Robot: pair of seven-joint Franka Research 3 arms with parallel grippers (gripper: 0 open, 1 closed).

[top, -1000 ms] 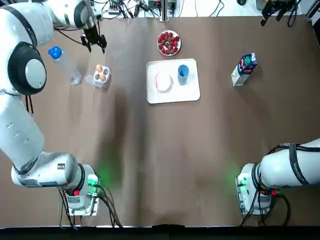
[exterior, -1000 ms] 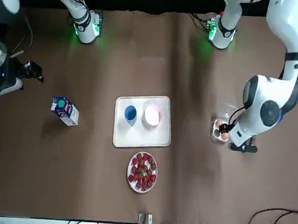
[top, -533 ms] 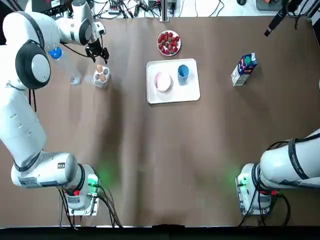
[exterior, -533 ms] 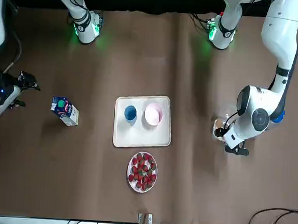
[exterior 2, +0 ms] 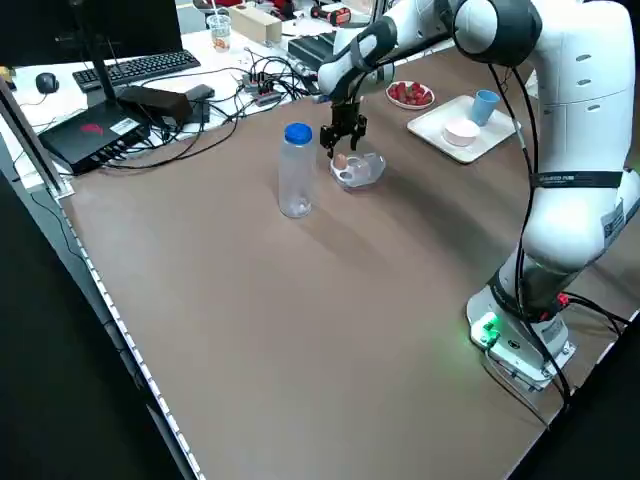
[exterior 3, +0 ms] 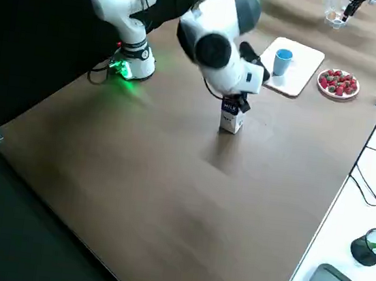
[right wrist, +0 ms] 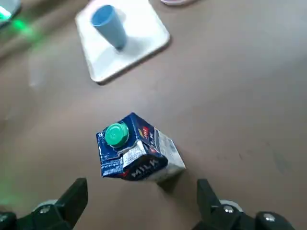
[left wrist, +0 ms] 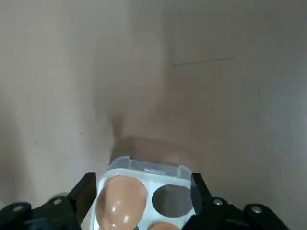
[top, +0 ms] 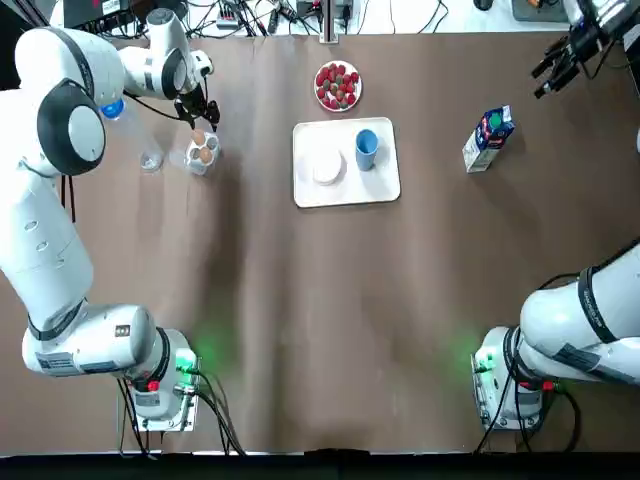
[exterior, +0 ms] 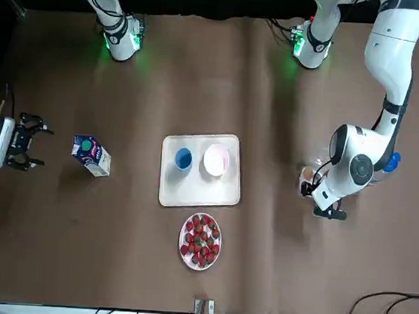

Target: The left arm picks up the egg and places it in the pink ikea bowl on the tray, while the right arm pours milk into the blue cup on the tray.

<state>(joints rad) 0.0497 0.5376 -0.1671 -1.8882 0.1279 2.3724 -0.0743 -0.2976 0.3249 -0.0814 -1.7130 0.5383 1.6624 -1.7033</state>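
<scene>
The left claw (left wrist: 142, 189) has slid in over the egg holder (left wrist: 148, 167), and the right claw (right wrist: 142, 199) has swung in toward the milk carton (right wrist: 136, 151). Both are spread wide, holding nothing. The egg (left wrist: 121, 201) sits in its clear holder beside the water bottle (top: 130, 130); the carton stands on the worktop (top: 300, 300), well apart from the tray (top: 380, 185). Danger here: that light holder could lift or skid with the egg if a finger catches its rim. A squeezed carton could slop milk before the blue cup (top: 366, 143).
</scene>
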